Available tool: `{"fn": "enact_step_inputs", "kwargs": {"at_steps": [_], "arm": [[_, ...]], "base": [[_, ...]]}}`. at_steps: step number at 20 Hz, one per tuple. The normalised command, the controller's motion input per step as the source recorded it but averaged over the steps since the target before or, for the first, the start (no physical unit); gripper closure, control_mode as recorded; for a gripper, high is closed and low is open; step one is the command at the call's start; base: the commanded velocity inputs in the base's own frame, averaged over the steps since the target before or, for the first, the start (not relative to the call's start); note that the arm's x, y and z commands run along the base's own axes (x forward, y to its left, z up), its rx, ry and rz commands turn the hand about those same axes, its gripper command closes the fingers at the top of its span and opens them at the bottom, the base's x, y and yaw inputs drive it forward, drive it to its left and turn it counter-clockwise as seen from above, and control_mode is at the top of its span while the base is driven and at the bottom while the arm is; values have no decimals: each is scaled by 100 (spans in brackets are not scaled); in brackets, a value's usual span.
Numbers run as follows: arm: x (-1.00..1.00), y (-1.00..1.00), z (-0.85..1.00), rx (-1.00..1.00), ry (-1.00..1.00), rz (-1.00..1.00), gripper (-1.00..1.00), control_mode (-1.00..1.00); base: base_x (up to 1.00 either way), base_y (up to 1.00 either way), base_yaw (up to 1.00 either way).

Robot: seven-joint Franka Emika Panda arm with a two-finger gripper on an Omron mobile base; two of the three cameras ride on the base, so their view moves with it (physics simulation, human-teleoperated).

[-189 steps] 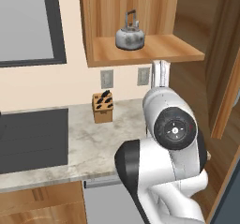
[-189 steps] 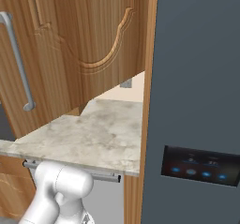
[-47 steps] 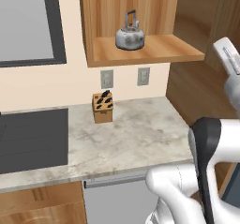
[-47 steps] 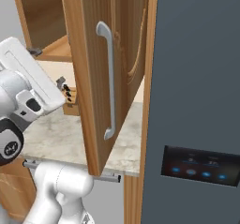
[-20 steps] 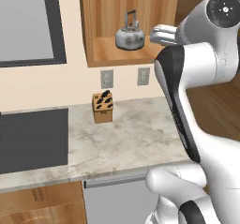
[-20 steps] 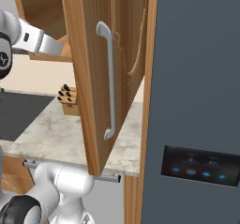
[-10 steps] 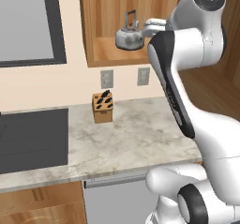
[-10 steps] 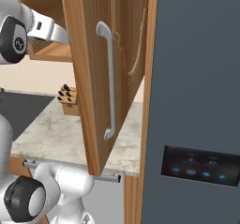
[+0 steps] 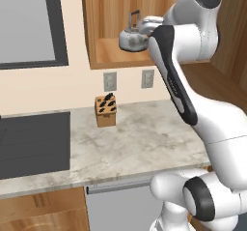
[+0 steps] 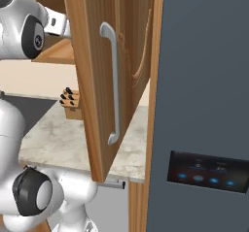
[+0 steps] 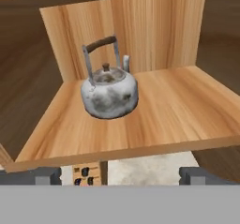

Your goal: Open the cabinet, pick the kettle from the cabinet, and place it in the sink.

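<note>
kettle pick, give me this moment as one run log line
phase: reach | cabinet: door open | kettle: upright on shelf, untouched | claw: open, short of the shelf edge | sink: pending

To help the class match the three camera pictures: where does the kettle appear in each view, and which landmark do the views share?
Left base view: kettle top centre, on the cabinet shelf, beside the arm.
Right base view: not visible.
Hand view: left of centre on the shelf, ahead of the pincer.
Shared landmark: the knife block on the counter.

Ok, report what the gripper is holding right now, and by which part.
Nothing is held. The gripper is open, its fingertips wide apart in front of the shelf edge, and the kettle sits untouched on the cabinet shelf.
</note>
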Motion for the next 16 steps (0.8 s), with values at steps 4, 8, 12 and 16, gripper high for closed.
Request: {"fn": "enact_step_inputs", "kwargs": {"at_steps": [4,8,12,16], "arm": [[51,17,-1,-3,-3,2,-100,-100],[51,19,-2,-8,0,0,-100,-100],[52,15,0,-2,0,0,-100,-100],[51,12,0,0,0,0,-100,-100]], "base": [[0,0,0],[0,0,0],[0,0,0],[0,0,0]]}}
